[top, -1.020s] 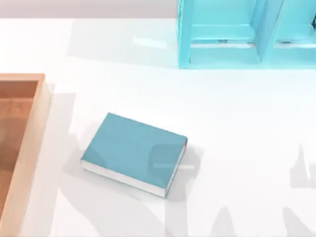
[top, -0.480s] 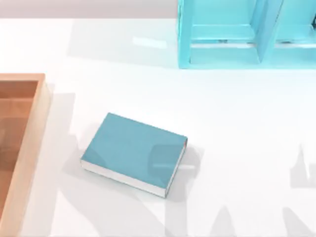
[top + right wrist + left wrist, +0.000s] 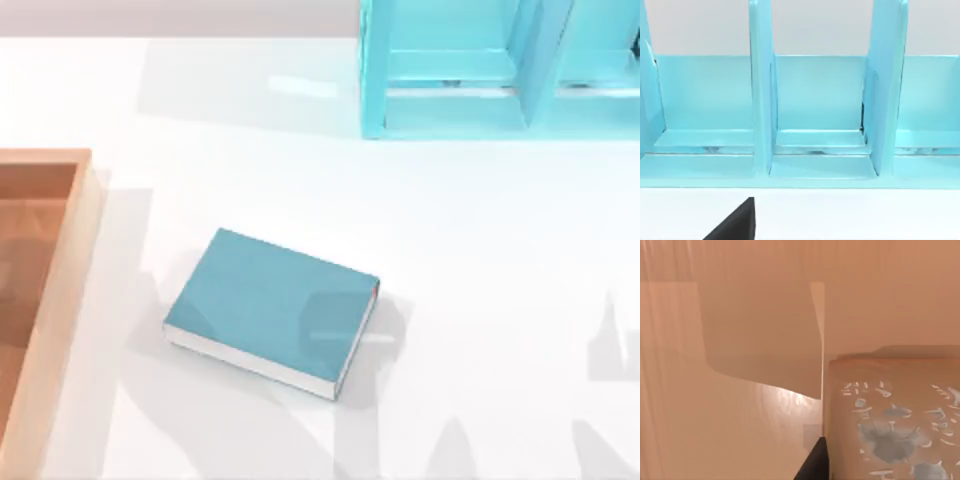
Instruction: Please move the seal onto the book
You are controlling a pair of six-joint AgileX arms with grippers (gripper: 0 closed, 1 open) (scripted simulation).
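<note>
The blue book lies flat on the white table, between the wooden tray and the blue shelf, while the seal sits close by the left tool's finger, and I cannot tell if either tool is wide or narrow.

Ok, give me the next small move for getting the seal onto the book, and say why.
Probably settle the left gripper around the seal and grip it before lifting. The seal stands close beside its dark finger inside the wooden tray, while the book carries nothing. The right gripper is parked facing the blue shelf.
</note>
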